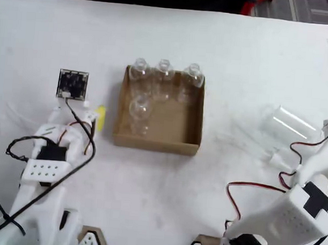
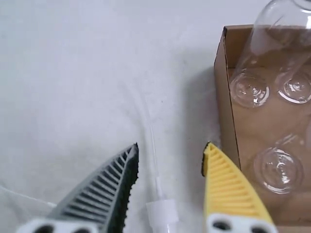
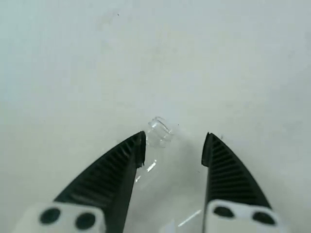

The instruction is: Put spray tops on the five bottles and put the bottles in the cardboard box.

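The cardboard box (image 1: 156, 143) sits mid-table with several clear bottles (image 1: 163, 72) standing in it, their necks open. My left gripper (image 2: 170, 150) is open beside the box's (image 2: 226, 97) left wall. A white spray top (image 2: 162, 213) lies on the table between its grey and yellow fingers, its thin tube (image 2: 151, 136) pointing away. In the high view the left gripper (image 1: 94, 119) is low by the box. Off to the right, one more clear bottle (image 1: 289, 124) lies along my right gripper (image 3: 174, 138). The black fingers are open and do not grip it, and its neck (image 3: 159, 130) pokes past the tips.
A small black circuit board (image 1: 73, 84) with a cable lies left of the box, just beyond the left arm. Red and black wires loop off the right arm (image 1: 293, 212). The white table (image 1: 243, 49) runs wide behind and in front of the box.
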